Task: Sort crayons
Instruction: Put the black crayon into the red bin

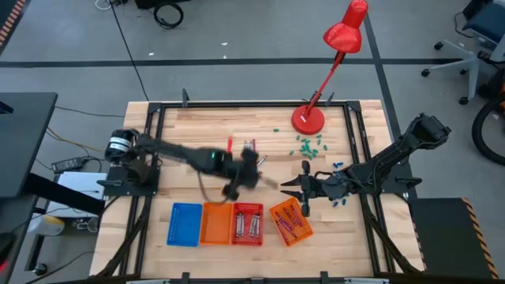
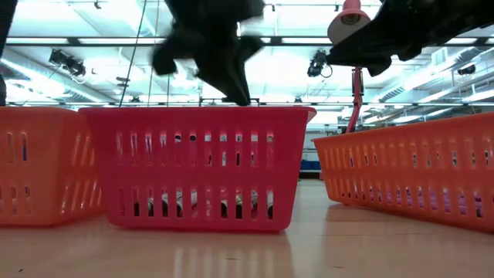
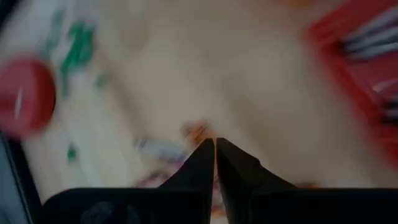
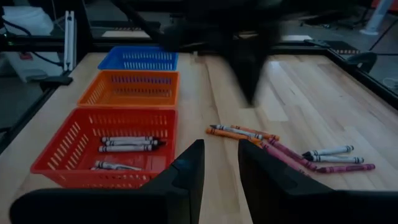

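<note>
Several crayons (image 4: 283,149), orange, red-pink and grey, lie loose on the wooden table between my two grippers. Grey crayons (image 4: 127,144) lie in the red basket (image 1: 247,223). More crayons lie in the tilted orange basket (image 1: 290,221). My left gripper (image 3: 214,146) hangs over the table's middle (image 1: 237,188), shut, blurred, above the loose crayons. I see nothing between its fingers. My right gripper (image 4: 221,155) is open and empty, well above the table (image 1: 293,188), pointing toward the table's left.
A blue basket (image 1: 185,223) and an orange basket (image 1: 216,223) stand left of the red one along the near edge. A red desk lamp (image 1: 308,118) stands at the far side, with green bits (image 1: 308,146) beside it. Blue bits (image 1: 339,201) lie under my right arm.
</note>
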Controlling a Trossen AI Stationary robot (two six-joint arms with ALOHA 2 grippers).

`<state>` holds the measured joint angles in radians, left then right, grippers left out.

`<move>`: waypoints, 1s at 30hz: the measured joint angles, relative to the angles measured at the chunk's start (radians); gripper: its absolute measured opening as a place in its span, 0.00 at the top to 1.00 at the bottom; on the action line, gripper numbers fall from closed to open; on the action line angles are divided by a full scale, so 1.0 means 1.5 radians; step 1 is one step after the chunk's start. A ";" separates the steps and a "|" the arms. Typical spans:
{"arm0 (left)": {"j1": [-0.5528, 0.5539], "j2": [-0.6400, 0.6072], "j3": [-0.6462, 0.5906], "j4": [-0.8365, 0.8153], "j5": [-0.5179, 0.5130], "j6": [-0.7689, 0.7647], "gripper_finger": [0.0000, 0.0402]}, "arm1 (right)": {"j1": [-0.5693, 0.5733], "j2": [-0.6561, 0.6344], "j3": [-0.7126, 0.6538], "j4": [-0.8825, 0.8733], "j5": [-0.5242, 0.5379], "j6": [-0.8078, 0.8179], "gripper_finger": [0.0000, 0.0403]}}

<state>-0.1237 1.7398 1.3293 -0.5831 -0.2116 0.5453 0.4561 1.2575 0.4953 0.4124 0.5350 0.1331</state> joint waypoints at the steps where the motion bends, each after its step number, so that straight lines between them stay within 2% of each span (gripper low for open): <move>1: 0.025 0.004 0.000 0.004 0.002 -0.019 0.94 | 0.000 0.000 0.000 -0.004 0.000 0.003 0.75; 4: 0.102 0.021 0.000 0.019 0.010 -0.115 0.96 | 0.000 0.000 0.000 -0.023 0.000 0.013 0.75; 10: 0.245 0.069 -0.001 0.028 0.007 -0.455 0.96 | 0.000 0.000 0.000 -0.060 0.000 0.022 0.75; 13: 0.292 0.086 -0.001 0.015 0.029 -0.562 0.96 | 0.000 0.000 0.000 -0.073 -0.002 0.023 0.75; 19: 0.312 0.110 0.000 0.033 0.073 -0.626 0.83 | 0.001 0.000 0.000 -0.098 -0.008 0.034 0.75; 24: 0.293 0.126 -0.001 0.039 0.066 -0.651 0.70 | 0.009 0.000 0.000 -0.105 -0.011 0.034 0.75; 30: 0.270 0.135 0.000 0.043 0.024 -0.665 0.68 | 0.014 0.000 0.000 -0.103 -0.011 0.034 0.75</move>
<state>0.2817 1.9420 1.3296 -0.5186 -0.1750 -0.4517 0.4778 1.2575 0.4953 0.2582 0.5186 0.1844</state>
